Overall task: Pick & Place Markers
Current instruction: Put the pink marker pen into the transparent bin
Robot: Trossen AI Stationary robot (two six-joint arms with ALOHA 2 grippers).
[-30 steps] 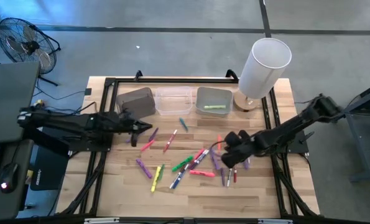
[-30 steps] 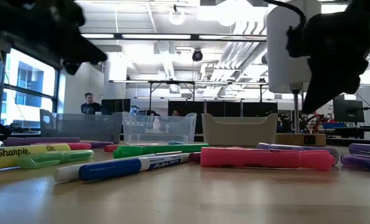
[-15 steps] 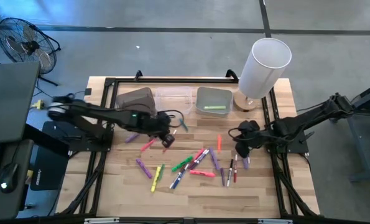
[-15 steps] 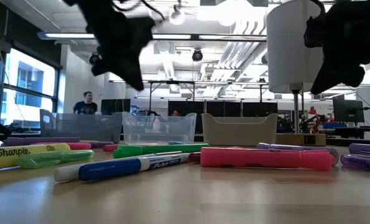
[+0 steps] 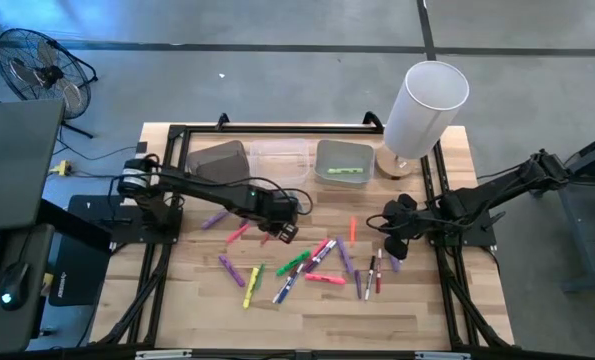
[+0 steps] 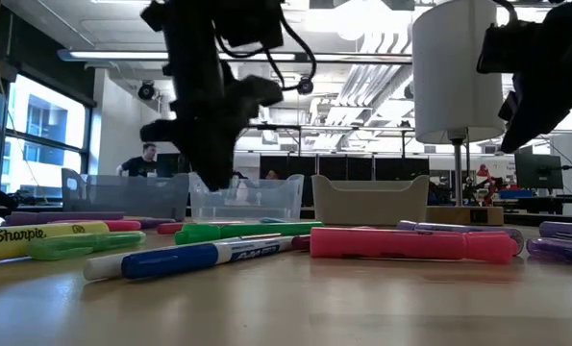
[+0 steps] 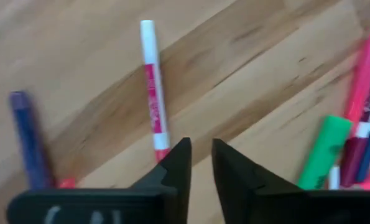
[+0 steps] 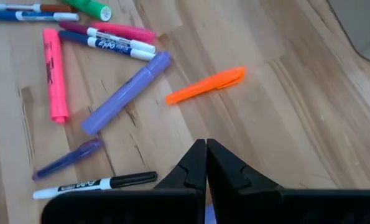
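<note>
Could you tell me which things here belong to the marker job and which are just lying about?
Job: markers scattered on the table; left gripper above them, jaws slightly apart; right gripper, jaws shut.
Lying about: white cylinder, floor fan.

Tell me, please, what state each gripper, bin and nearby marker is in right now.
Left gripper: slightly open, nothing between the fingers.
Right gripper: shut.
Clear plastic bin: upright, looks empty.
Pale grey rectangular bin: upright, holds one yellow-green marker.
Red white-barrelled marker: lying flat, ungripped.
</note>
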